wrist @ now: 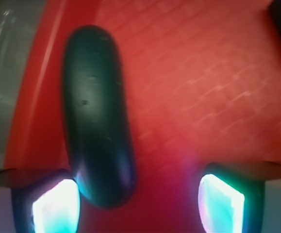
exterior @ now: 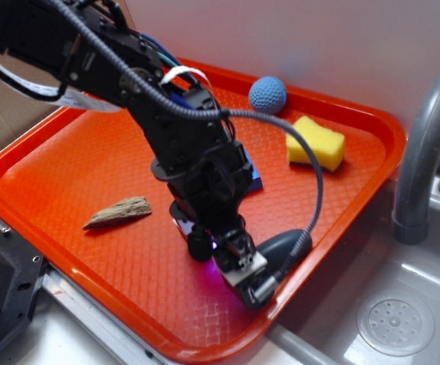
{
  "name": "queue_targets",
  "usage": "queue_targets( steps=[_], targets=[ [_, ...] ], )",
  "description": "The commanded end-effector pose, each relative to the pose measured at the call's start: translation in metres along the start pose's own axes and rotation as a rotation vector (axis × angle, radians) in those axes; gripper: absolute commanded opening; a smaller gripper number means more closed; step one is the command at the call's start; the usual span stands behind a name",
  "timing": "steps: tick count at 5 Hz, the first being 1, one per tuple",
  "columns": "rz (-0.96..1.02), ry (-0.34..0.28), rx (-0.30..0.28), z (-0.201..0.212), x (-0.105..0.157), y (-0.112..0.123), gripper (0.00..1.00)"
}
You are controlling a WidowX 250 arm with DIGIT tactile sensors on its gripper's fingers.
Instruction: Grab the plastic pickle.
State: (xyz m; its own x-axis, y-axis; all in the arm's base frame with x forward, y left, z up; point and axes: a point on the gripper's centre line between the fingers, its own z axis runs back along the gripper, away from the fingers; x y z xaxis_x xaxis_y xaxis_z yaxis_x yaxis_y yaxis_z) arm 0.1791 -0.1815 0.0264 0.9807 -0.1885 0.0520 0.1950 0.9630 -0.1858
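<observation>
The black robot arm [exterior: 128, 84] comes in from the top left and bends down over the orange tray [exterior: 68, 160]. Its wrist points down toward the tray's near right edge. The gripper [exterior: 235, 262] sits low, just above the tray floor. In the wrist view its two fingers [wrist: 55, 206] are spread wide apart, and both pads glow bright. The left finger is right beside one end of the plastic pickle [wrist: 96, 116]. The other finger is well apart from it. The jaws hold nothing.
</observation>
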Motion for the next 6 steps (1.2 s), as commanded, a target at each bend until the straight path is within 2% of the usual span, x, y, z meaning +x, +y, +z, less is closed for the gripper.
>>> queue_targets(
  steps=[1,2,3,4,5,6],
  targets=[
    [-0.056,0.040,0.101,-0.027,0.024,-0.014,1.00],
    [-0.265,0.088,0.112,-0.035,0.025,-0.030,1.00],
    [-0.353,0.134,0.174,-0.042,0.026,-0.035,1.00],
    [-0.291,0.122,0.172,-0.045,0.027,-0.031,0.00],
    [-0.289,0.111,0.190,-0.042,0.025,-0.031,0.00],
    [-0.250,0.073,0.179,-0.026,0.017,-0.027,0.00]
  ],
)
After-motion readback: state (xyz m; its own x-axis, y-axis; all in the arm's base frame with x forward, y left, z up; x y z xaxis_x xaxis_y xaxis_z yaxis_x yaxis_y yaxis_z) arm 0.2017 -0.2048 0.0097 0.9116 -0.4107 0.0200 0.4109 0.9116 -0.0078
